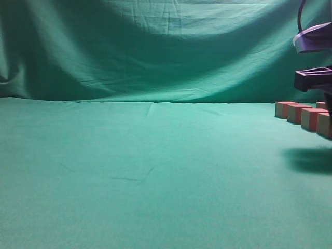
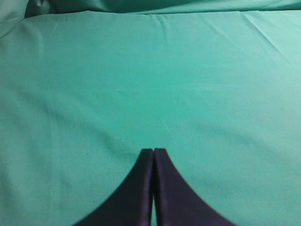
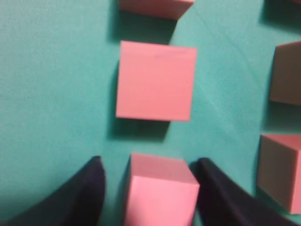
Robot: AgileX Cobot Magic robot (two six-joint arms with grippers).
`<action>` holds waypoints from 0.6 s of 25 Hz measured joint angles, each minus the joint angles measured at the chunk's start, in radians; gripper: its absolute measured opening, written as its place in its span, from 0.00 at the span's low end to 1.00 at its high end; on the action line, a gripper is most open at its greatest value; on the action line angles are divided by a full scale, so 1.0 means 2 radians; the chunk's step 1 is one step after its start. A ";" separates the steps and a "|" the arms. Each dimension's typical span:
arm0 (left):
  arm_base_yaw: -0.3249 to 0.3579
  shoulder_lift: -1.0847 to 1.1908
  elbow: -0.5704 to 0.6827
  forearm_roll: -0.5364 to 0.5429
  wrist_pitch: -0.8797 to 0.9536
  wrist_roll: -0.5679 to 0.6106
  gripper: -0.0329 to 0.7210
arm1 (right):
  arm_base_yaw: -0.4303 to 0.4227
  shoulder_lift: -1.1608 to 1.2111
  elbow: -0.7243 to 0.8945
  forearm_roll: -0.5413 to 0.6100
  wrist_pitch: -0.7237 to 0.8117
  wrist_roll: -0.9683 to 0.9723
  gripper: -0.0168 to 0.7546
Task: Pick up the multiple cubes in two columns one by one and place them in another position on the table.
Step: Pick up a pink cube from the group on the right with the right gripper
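In the right wrist view, pinkish-red cubes stand in two columns on the green table (image 3: 56, 94). My right gripper (image 3: 149, 165) is open with its two black fingers either side of the nearest cube (image 3: 160, 193) in the left column. A gap shows at the left finger, and the right finger is close to the cube's side. Another cube (image 3: 156, 80) sits just beyond it. Two cubes of the right column (image 3: 287, 73) (image 3: 280, 169) show at the edge. In the exterior view several cubes (image 1: 299, 113) line up at the far right under the right arm (image 1: 314, 78). My left gripper (image 2: 154, 151) is shut and empty over bare cloth.
The green table (image 1: 145, 176) stretches wide to the left of the cubes in the exterior view. A draped green backdrop cloth (image 1: 155, 46) hangs behind it. A dark shadow (image 1: 308, 158) lies on the cloth under the right arm.
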 joint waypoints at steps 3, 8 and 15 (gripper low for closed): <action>0.000 0.000 0.000 0.000 0.000 0.000 0.04 | 0.000 0.000 -0.001 0.000 0.001 0.000 0.35; 0.000 0.000 0.000 0.000 0.000 0.000 0.04 | 0.000 0.000 -0.012 0.010 0.039 -0.004 0.35; 0.000 0.000 0.000 0.000 0.000 0.000 0.04 | 0.027 -0.026 -0.100 0.103 0.174 -0.154 0.35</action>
